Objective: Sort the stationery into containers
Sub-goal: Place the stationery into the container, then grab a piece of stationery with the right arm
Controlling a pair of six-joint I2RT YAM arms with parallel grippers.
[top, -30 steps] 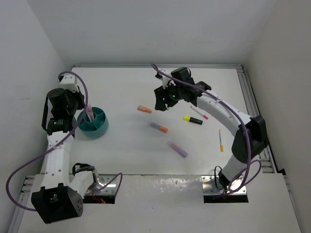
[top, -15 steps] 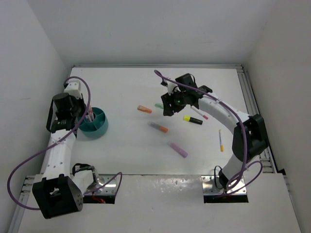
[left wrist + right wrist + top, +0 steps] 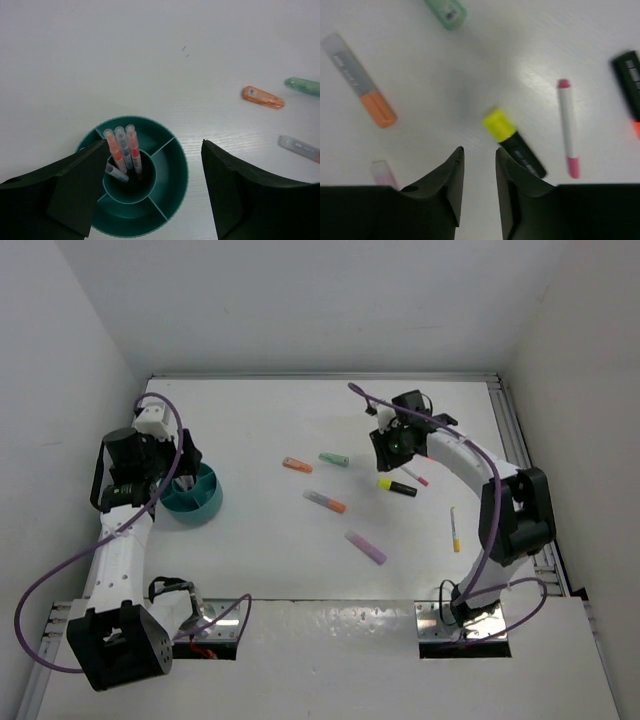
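Overhead view of a white worktop (image 3: 250, 410) closed in by pale walls on the left, back and right, with a metal rail (image 3: 512, 440) running down its right edge. At the left of the frame, close to the left wall, stands a round teal bowl (image 3: 203, 510) with inner dividers, and the left arm reaches over it. In the left wrist view the left fingers (image 3: 75, 195) are spread wide, one on each side of the bowl, holding nothing. A cluster of pens (image 3: 125, 147) stands in the bowl's round middle compartment. A broad stretch of worktop separates the bowl from the loose stationery in the middle and right of the frame. An orange marker (image 3: 296, 465) and a mint green marker (image 3: 333, 459) lie near each other, with a grey and orange pen (image 3: 325, 502) below them. A purple marker (image 3: 365, 547) lies lower still, and a thin white and yellow pen (image 3: 455, 530) is nearest the right rail. All lie apart from one another and well inside the worktop's edges. The right arm bends in from the lower right. In the right wrist view the right fingers (image 3: 442, 182) stand with only a narrow gap, gripping nothing, their tips just beside the yellow cap of a slanting black highlighter (image 3: 517, 145). A white pen with pink ends (image 3: 568, 127) lies just right of it, not touching. A black marker with an orange end (image 3: 629, 80) is cut off by the frame's right edge.
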